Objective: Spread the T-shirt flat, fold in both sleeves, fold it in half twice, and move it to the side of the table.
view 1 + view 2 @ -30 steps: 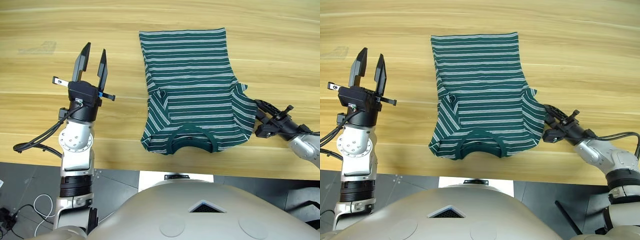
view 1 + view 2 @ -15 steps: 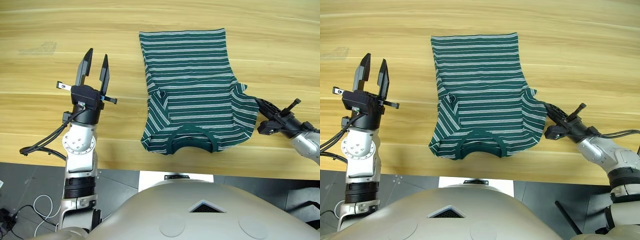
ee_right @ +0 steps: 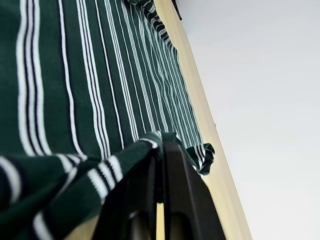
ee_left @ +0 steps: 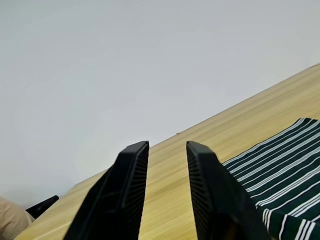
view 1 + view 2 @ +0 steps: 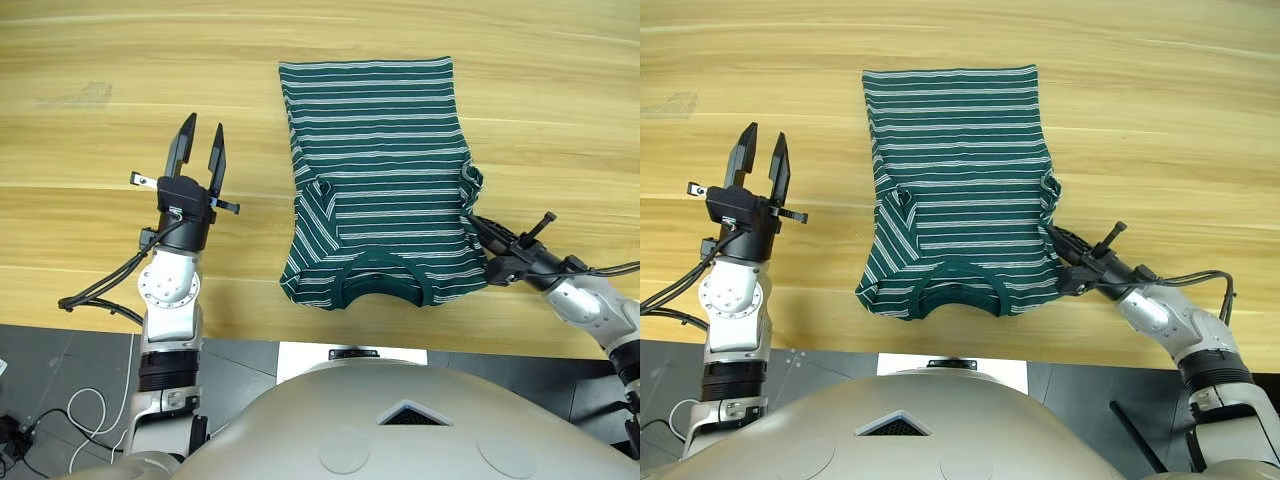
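— where does the t-shirt (image 5: 380, 170) lie?

— mid-table, green with white stripes, collar (image 5: 383, 275) at the near edge and hem at the far end. the body is spread flat on the wooden table (image 5: 100, 60).

— and the sleeves?

— the left sleeve (image 5: 315, 205) is turned in over the chest in a slanting flap, so that fold looks done. the right sleeve (image 5: 470, 180) is bunched at the shirt's right edge, not yet laid flat.

— who has hold of it?

— the right gripper (image 5: 1055, 237), low over the near right of the shirt. its wrist camera shows the two fingers pressed together with a striped edge of cloth pinched between them. a thin pinch like that suits lifting one layer, so the sleeve can be drawn across without dragging the body along.

— and the other arm?

— the left gripper (image 5: 203, 135) stands well to the left of the shirt, over bare wood, fingers apart and pointing to the far side, holding nothing. parked there it leaves the cloth free for the fold from the right.

— how far along, then?

— by my reading, second sleeve in hand; both halvings and the move to the side remain.
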Robot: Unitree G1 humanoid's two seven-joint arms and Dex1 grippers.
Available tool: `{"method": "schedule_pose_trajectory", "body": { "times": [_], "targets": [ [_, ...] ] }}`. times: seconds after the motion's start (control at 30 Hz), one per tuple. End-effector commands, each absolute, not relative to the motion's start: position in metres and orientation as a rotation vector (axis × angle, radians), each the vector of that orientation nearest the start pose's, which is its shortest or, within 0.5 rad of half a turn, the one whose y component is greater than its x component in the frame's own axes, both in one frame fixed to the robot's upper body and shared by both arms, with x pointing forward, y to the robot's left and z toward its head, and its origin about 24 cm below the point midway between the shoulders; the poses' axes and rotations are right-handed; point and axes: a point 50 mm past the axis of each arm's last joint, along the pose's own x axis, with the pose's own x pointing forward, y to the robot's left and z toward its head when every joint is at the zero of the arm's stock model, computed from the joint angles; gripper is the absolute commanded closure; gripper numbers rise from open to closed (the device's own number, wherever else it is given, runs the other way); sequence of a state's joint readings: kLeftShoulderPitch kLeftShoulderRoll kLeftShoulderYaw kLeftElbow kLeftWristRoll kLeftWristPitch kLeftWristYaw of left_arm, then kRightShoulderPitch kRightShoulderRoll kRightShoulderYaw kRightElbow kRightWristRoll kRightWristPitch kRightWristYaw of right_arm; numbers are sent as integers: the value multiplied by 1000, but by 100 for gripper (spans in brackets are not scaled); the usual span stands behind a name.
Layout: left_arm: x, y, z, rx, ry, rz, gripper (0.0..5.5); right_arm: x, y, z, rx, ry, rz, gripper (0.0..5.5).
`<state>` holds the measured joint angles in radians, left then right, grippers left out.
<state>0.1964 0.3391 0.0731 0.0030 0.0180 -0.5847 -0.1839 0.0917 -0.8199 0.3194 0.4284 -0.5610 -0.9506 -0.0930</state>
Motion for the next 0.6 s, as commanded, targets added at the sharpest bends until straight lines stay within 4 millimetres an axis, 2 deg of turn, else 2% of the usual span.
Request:
{"method": "schedule_pose_trajectory", "body": {
  "times": [0.03,0.2,0.4,0.6],
  "targets": [
    [205,210,61,411,-353,-208,410,173,-222,-3,-1057,-228,906,545],
    [207,208,56,393,-343,-213,410,173,-212,-9,-1068,-231,969,545],
    [207,205,52,381,-333,-215,410,177,-215,-10,-1134,-215,1050,545],
    [208,204,52,383,-330,-226,410,178,-224,-12,-1180,-160,1144,433]
  ]
}}
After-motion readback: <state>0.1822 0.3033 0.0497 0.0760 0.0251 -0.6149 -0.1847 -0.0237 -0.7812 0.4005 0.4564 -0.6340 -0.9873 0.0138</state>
